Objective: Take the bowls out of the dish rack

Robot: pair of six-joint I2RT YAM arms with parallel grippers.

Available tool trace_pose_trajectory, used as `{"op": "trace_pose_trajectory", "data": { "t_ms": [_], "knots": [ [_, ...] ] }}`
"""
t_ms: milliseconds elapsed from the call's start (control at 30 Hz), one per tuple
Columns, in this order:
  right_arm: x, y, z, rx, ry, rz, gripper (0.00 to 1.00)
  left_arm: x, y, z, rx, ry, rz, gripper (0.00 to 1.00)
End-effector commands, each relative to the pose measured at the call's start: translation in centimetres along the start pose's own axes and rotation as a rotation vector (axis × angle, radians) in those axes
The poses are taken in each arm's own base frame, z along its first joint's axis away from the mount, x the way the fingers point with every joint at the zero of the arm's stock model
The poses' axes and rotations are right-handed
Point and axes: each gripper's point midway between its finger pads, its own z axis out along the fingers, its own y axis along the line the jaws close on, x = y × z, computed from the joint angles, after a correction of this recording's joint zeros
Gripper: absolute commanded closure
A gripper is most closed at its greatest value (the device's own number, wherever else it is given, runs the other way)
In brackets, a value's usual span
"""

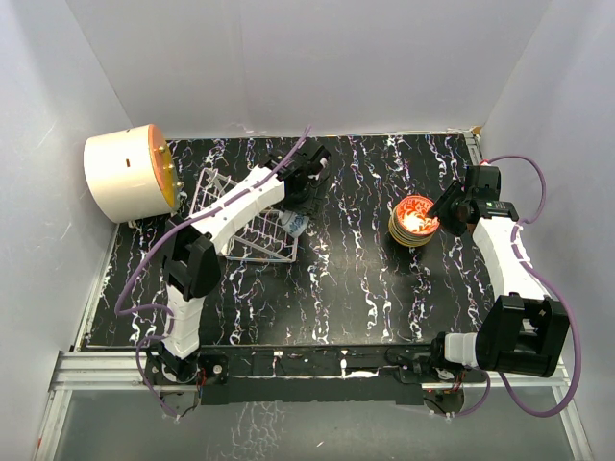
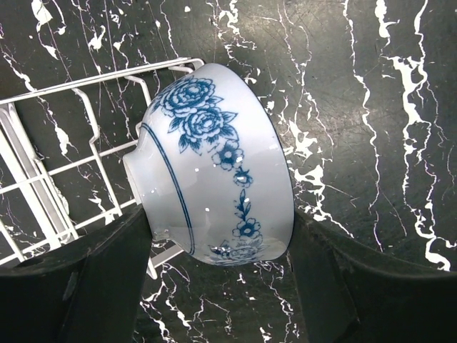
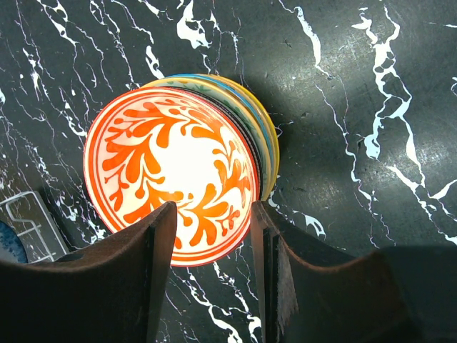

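Note:
A white bowl with blue flowers (image 2: 214, 164) lies on its side against the end of the silver wire dish rack (image 2: 93, 78). In the top view this bowl (image 1: 296, 226) is at the rack's (image 1: 207, 187) right end. My left gripper (image 2: 221, 221) grips the bowl, with one finger on each side of it. No other bowl shows in the rack. A red-orange patterned bowl (image 3: 171, 175) tops a stack of bowls (image 1: 413, 219) at mid-right. My right gripper (image 3: 213, 207) is open and empty at the stack's near rim.
A large cream-and-orange cylinder (image 1: 130, 173) lies at the back left, beside the rack. White walls close in the black marbled table (image 1: 356, 279) on three sides. A corner of the rack (image 3: 28, 221) shows low left in the right wrist view.

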Motion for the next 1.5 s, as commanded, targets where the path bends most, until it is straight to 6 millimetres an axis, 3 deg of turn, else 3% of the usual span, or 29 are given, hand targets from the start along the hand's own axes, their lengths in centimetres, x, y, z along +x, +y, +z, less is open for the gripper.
{"op": "trace_pose_trajectory", "data": {
  "t_ms": [0, 367, 800, 1267, 1467],
  "knots": [
    [-3.1, 1.7, -1.0, -0.056, -0.099, -0.020, 0.52, -1.4, 0.1, -3.4, 0.038, -0.052, -0.016, 0.58],
    [-3.7, 2.5, -1.7, -0.083, -0.111, -0.021, 0.52, -3.0, -2.1, -5.8, 0.190, -0.134, -0.050, 0.58],
    [-4.8, 4.1, -2.9, -0.142, -0.126, -0.035, 0.52, -4.4, -3.2, -7.8, 0.339, -0.197, -0.108, 0.59],
    [-5.4, 9.6, -4.9, -0.358, -0.106, -0.076, 0.50, -7.4, -4.1, -11.0, 0.633, -0.233, -0.260, 0.60],
    [-4.0, 12.1, -4.7, -0.426, -0.070, -0.099, 0.49, -8.2, -5.2, -12.5, 0.776, -0.235, -0.306, 0.61]
  ]
}}
